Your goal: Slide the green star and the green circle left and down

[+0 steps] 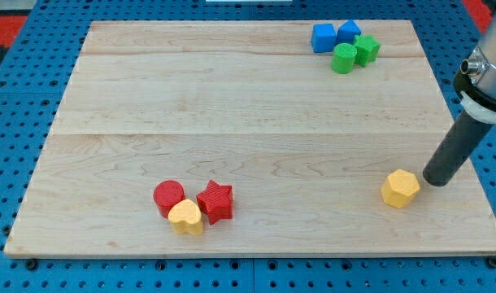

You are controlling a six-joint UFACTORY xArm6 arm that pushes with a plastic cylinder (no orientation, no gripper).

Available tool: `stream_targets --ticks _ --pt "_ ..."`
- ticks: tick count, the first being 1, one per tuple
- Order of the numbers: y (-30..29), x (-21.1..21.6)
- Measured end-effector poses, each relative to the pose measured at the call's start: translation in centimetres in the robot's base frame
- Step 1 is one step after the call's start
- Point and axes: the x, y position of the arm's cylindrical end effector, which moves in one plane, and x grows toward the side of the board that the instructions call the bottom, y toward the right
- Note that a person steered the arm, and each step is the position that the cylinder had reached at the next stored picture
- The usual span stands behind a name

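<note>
No jaws on this rig; my tip [437, 181] sits just right of yellow block [401, 189]. Board [232, 106] wide open left. Green circle [343, 59], green star [367, 49] near top edge, touching blue blocks [335, 36]. Red circle [168, 195], red star [215, 201], yellow heart [185, 217] bottom-left.

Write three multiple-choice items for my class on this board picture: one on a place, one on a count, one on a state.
1. Where do the green blocks sit?
A. the view's top right
B. the view's bottom left
C. the centre

2. How many yellow blocks are there?
A. one
B. two
C. three

3. My tip is
A. beside the yellow hexagon
B. touching the green star
C. out of view

Key: 1 A, the green star and green circle lie by the blue blocks. 2 B, the yellow hexagon and a yellow heart. 3 A, my tip stands just right of the hexagon.
</note>
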Motion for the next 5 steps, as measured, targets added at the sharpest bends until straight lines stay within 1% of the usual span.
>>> stream_targets --ticks 1,2,3,4,5 --pt "-4.0 2.8" --pt "-3.9 0.2" --pt "-0.6 -9.7" --pt "7.9 -19.0" --pt "10.7 -24.4"
